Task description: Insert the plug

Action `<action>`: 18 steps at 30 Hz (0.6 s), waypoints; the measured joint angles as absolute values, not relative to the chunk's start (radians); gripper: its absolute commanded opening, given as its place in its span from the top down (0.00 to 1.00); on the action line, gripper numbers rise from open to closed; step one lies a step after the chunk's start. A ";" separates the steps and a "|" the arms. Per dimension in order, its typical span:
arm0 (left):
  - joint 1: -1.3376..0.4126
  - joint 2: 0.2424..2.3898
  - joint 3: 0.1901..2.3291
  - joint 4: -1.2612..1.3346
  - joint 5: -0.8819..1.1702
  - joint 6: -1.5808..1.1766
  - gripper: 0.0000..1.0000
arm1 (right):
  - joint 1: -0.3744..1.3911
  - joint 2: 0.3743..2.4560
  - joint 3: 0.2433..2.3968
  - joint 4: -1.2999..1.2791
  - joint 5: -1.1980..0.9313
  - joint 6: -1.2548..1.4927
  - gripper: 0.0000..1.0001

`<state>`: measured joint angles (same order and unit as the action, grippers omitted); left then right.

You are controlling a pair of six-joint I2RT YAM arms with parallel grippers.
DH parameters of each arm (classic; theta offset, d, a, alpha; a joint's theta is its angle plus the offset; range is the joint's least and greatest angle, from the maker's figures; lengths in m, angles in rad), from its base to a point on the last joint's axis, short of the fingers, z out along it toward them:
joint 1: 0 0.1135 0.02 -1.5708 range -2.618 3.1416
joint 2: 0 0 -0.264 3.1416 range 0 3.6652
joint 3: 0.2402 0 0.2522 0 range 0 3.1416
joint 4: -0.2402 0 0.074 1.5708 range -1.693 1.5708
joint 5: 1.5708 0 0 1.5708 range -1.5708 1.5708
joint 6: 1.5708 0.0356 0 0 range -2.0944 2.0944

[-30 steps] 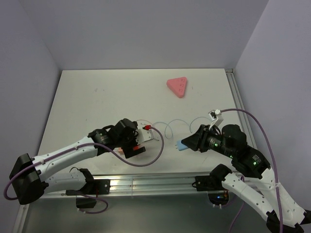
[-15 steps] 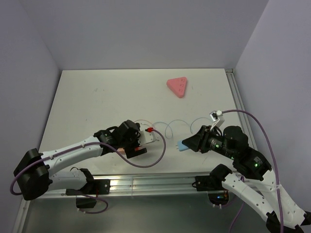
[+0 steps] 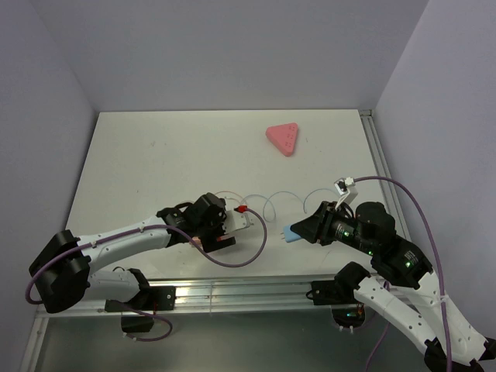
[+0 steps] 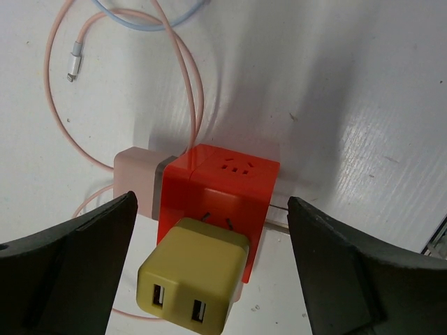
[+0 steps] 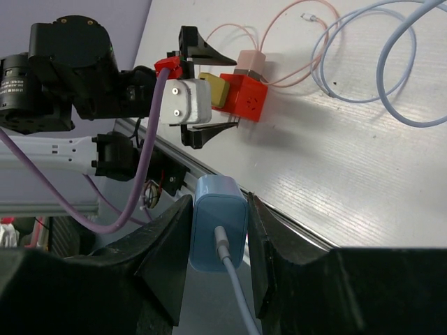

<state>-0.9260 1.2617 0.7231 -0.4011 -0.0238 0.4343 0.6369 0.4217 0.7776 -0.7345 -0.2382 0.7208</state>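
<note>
we find the plug (image 5: 218, 223) grasped by the right jaws, which are clenched on its two flanks. it hangs at 5 o'clock on the counter (image 3: 155, 155), close to the near edge and the metal rail (image 3: 232, 293) that runs along it. the counter's right edge lies well apart at 3 o'clock.

the plug is small, light blue and boxy, with rounded corners and a smooth sheen. a thin pale-blue cable (image 5: 234, 293) leaves the face turned to the wrist camera. we cannot tell from these views how high it is off the surface.

at 9 o'clock from the plug sits an orange-red block (image 4: 216, 188). a yellow adapter (image 4: 192, 283) is on one of its faces and a pale pink adapter (image 4: 136, 181) on another. the left jaws are released and spread wide to either side of this block, with a gap showing on both sides. between block and plug the counter carries loops of pink cable (image 4: 188, 84) and of blue cable (image 5: 377, 77).

a pink triangular strip (image 3: 283, 139) lies at 1 o'clock on the counter, well apart from both arms, with bare white surface between it and the plug.
</note>
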 measured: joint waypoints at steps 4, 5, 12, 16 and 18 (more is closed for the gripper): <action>-0.924 1.262 0.723 -0.402 -0.023 0.437 0.11 | 0.636 0.420 0.778 -0.734 -0.239 0.724 1.00; -0.923 1.262 0.723 -0.402 -0.023 0.437 0.13 | 0.636 0.420 0.778 -0.734 -0.239 0.724 1.00; -0.920 1.268 0.731 -0.390 -0.017 0.440 0.58 | 0.636 0.420 0.778 -0.734 -0.242 0.734 1.00; -0.920 1.281 0.757 -0.366 -0.005 0.446 0.81 | 0.636 0.420 0.778 -0.735 -0.241 0.746 1.00; -0.918 1.288 0.764 -0.364 -0.002 0.447 1.00 | 0.636 0.423 0.778 -0.737 -0.238 0.750 1.00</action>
<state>-0.9176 1.2881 0.7635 -0.3637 -0.0025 0.4473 0.6365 0.4232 0.7776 -0.7368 -0.2379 0.7502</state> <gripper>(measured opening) 0.488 0.424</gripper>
